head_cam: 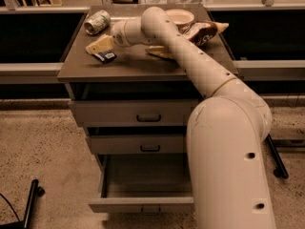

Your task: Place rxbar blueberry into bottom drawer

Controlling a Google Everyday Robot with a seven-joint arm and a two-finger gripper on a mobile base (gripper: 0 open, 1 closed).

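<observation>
While the arm [190, 56] reaches from the table's right front across to its left half, the claw [97, 45] sits low over the table [138, 68] near the left edge.

- Claw: pale tan, pointing toward the table's left edge. Apart or together: cannot tell.
- rxbar blueberry [106, 56]: lies flat on the table's left half, toward the front edge, white label patch up. The claw tip is right at its rear edge; contact cannot be told.
- Crushed can [97, 22]: on its side at the table's back left corner.
- Chip bag [202, 32]: on the table's right half, toward the back, partly behind the arm.
- Bowl [180, 17]: at the table's back edge, near the middle.
- Bottom drawer [143, 204]: lowest of three under the table, pulled well out.
- Top drawer [133, 112] and middle drawer [138, 144]: pushed in under the table.
</observation>
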